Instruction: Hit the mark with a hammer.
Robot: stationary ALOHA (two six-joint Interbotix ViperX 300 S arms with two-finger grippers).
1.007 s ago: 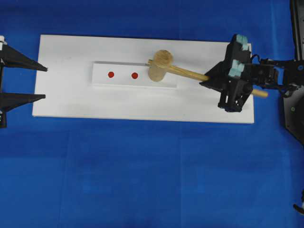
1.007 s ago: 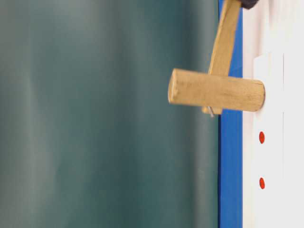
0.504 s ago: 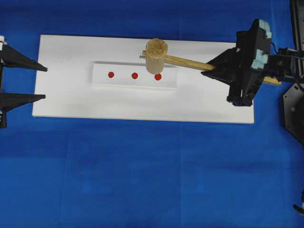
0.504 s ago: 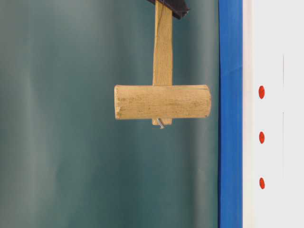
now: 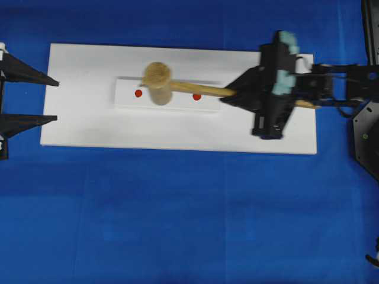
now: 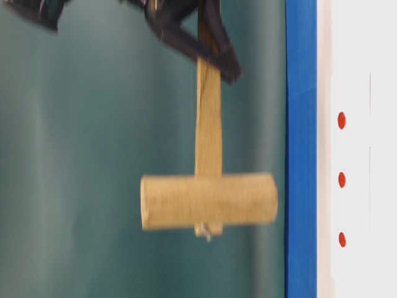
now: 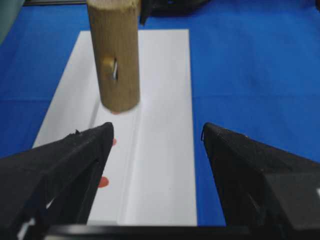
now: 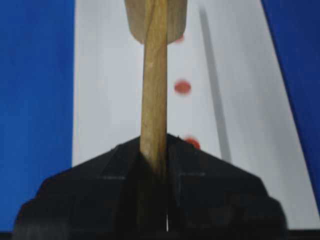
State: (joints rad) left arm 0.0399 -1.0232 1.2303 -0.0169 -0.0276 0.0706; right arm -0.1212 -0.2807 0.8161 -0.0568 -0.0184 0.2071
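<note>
At right, gripper state: right gripper (image 5: 232, 94) is clamped on the hammer handle; in the right wrist view the handle runs up out of the closed jaws.
Right gripper position: held over the right end of the white board (image 5: 89, 127), pointing left toward the strip.
Hammer (image 5: 177, 89): held clear of the surface; handle is seen level in the overhead view, with the head at the far left end.
Hammer head: thick wooden cylinder, axis pointing down at the board; in the table-level view a clear gap is seen between its face and the board.
Hammer head placement: seen from overhead over the middle of the strip, between the two outer dots.
Mark (image 6: 342, 180): middle red dot of three, visible in the table-level view; hidden under the head in the overhead view. Head sits roughly level with it and not touching.
Outer dots: left dot (image 5: 138, 93) and right dot (image 5: 197, 96) are visible either side of the head.
Strip (image 5: 127, 99): narrow, white, raised, laid lengthwise on the board.
Left gripper (image 5: 56, 102): jaws are spread wide, nothing between them; parked at the left edge of the board, well apart from the hammer.
Surface: blue cloth (image 5: 177, 219) under the board.
Image quality: right arm and hammer are motion-blurred.
</note>
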